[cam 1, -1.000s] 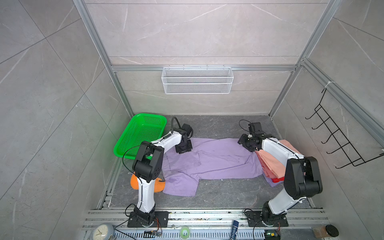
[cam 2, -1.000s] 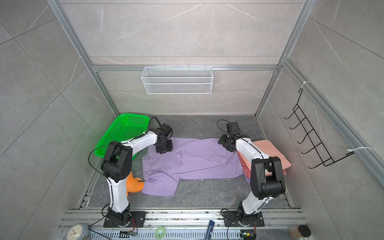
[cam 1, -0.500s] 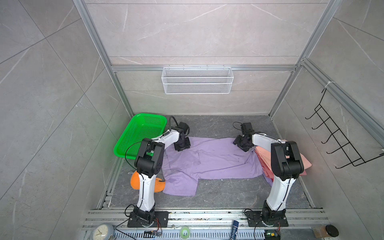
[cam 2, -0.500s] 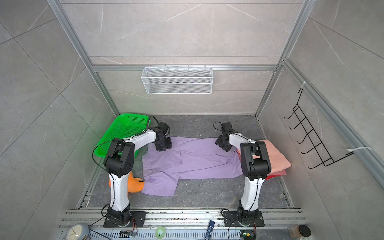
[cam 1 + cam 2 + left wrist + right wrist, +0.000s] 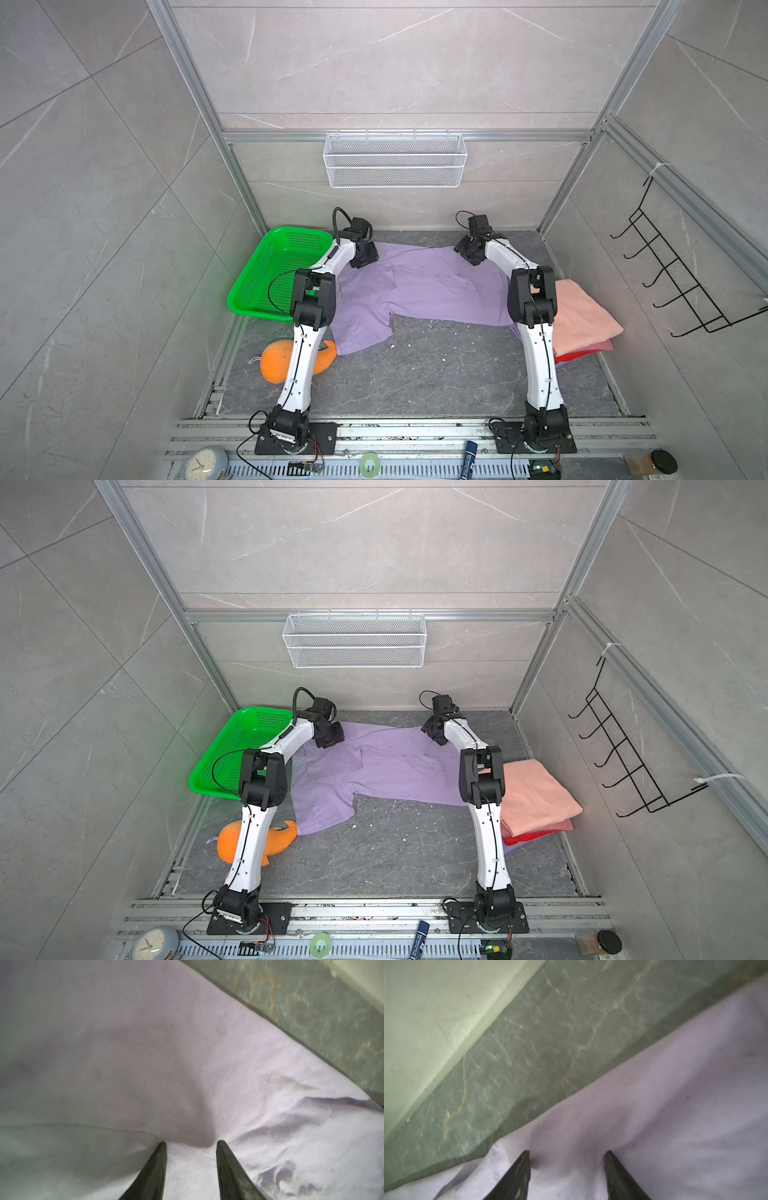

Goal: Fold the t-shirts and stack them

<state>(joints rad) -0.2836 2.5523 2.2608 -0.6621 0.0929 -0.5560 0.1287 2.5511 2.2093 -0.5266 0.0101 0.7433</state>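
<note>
Both top views: the lilac t-shirt (image 5: 432,286) lies spread flat at the centre.
The left gripper (image 5: 191,1144) stands on its 10 o'clock corner, the right gripper (image 5: 566,1153) on its 1 o'clock edge; both have jaws spread, tips pressing the cloth. The stack of folded t-shirts (image 5: 582,316) lies at its 3 o'clock.

Both arms reach forward, left pincer (image 5: 191,1142) and right pincer (image 5: 568,1152) pointing down (jaws parted on each).

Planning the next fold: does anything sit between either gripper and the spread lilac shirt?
Nothing visible. The left gripper and right gripper both rest open-jawed directly on the lilac shirt, near its far edge.
</note>
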